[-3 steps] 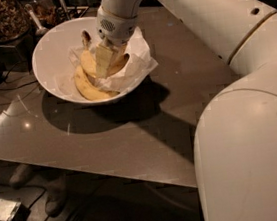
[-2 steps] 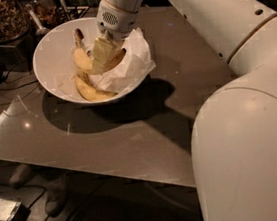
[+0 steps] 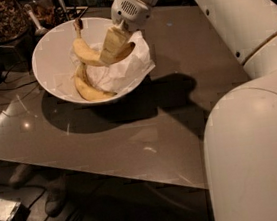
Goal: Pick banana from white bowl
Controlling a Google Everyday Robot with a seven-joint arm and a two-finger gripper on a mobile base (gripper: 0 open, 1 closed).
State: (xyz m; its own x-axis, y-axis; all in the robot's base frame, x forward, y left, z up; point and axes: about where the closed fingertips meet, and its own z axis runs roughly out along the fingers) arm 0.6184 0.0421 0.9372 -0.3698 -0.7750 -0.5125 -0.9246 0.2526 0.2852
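Just the one camera on this rig. It sat high on my side of the table (image 3: 146, 131) and looked forward and steeply down across it. My own arm (image 3: 232, 10) was right up against the lens and filled the right edge and lower right corner. The table's near edge ran across the lower left of the view. My end effector (image 3: 112, 46) showed up top centre, clamped on the banana (image 3: 87, 52) above the white bowl (image 3: 52, 62), which sat upper left, further from the lens.
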